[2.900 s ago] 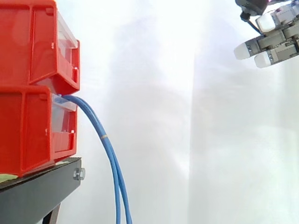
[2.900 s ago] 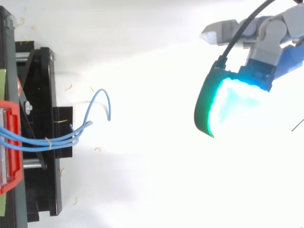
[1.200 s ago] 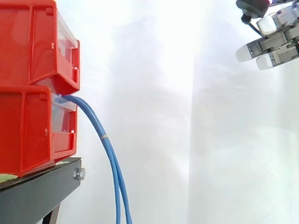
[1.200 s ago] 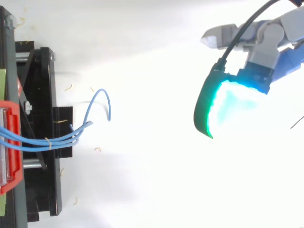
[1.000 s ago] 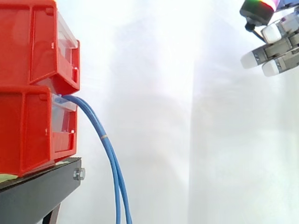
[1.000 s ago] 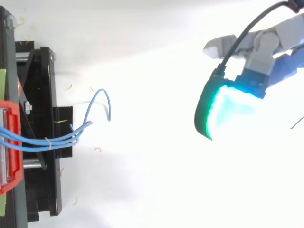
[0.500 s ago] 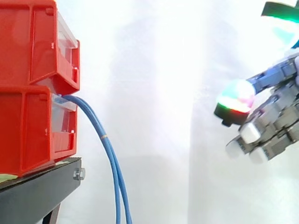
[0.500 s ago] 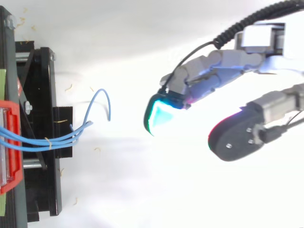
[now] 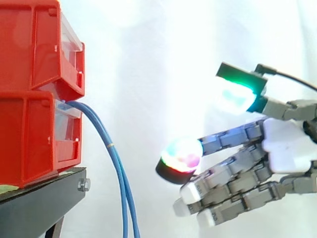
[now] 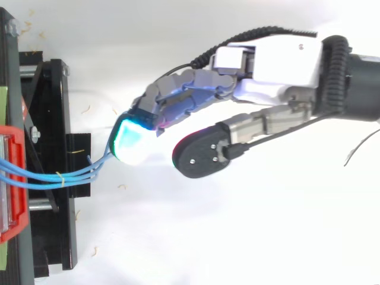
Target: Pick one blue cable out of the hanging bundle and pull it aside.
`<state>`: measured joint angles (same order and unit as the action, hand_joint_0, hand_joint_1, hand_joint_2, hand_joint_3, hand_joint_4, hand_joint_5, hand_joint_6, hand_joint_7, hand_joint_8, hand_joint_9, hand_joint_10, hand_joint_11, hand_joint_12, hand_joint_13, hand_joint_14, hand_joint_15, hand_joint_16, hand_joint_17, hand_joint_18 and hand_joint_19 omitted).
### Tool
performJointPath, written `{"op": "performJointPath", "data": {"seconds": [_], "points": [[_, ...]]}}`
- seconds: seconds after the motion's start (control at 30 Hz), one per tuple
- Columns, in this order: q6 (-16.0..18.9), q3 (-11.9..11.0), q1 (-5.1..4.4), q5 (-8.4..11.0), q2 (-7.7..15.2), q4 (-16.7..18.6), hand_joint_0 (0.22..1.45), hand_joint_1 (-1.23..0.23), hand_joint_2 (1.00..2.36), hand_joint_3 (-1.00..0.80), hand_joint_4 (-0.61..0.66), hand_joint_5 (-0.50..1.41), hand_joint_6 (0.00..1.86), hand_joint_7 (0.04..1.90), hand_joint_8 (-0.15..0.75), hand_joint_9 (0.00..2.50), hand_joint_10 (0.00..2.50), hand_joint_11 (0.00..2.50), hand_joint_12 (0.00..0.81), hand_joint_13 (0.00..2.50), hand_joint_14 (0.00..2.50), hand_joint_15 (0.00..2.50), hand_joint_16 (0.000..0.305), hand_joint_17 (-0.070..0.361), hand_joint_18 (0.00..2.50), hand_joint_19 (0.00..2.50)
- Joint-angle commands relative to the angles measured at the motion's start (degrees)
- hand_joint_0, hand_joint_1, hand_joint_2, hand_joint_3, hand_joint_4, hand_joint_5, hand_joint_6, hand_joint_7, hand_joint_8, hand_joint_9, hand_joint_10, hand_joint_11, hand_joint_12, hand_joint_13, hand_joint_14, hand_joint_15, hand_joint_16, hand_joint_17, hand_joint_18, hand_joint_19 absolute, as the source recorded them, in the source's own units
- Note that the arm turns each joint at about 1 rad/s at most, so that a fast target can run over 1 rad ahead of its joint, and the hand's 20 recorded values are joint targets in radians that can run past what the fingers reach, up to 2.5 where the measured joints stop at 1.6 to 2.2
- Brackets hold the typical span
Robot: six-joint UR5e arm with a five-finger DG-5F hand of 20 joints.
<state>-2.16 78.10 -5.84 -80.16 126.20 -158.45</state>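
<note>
At the left, two red bins [image 9: 34, 94] are stacked on a black stand [image 9: 42, 203]. From the top of the lower bin, the bundle of blue cables [image 9: 117, 171] comes out and hangs down in front of the stand. To the right of it is the hand [image 9: 290, 148], with fingers stretched towards the cables and thumb spread apart, holding nothing. In the side view, a gap separates its fingertips [image 9: 182, 154] from the bundle.

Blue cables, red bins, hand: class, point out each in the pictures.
blue cables [image 9: 115, 158], side view, hanging stretch below the bins.
red bins [image 9: 29, 49], side view, upper bin's side wall.
hand [image 10: 279, 62], top view, white palm housing.
</note>
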Motion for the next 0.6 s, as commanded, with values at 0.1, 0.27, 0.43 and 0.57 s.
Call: {"op": "performJointPath", "data": {"seconds": [0.1,0.27,0.43,0.57], "points": [[0.23,-3.22,-0.22,1.49,4.67,2.44,0.51,-0.51,1.00,-0.46,0.28,-0.20,0.50,0.79,0.343,0.55,0.01,0.22,0.394,0.22,0.00,0.12,0.065,0.146,0.23,0.21],[0.32,-5.06,-0.22,2.72,8.27,2.88,0.51,-0.51,1.00,-0.46,0.28,-0.20,0.50,0.79,0.342,0.55,0.01,0.23,0.394,0.22,0.00,0.11,0.065,0.146,0.23,0.21],[0.23,-5.06,-0.22,5.71,10.64,5.61,0.51,-0.51,1.00,-0.46,0.29,-0.20,0.50,0.79,0.341,0.55,0.01,0.23,0.394,0.22,0.00,0.12,0.065,0.146,0.23,0.21],[-0.65,-5.06,-0.22,7.47,11.70,7.45,0.51,-0.51,1.00,-0.46,0.29,-0.20,0.50,0.79,0.343,0.55,0.01,0.22,0.394,0.22,0.00,0.11,0.065,0.146,0.23,0.21]]}}
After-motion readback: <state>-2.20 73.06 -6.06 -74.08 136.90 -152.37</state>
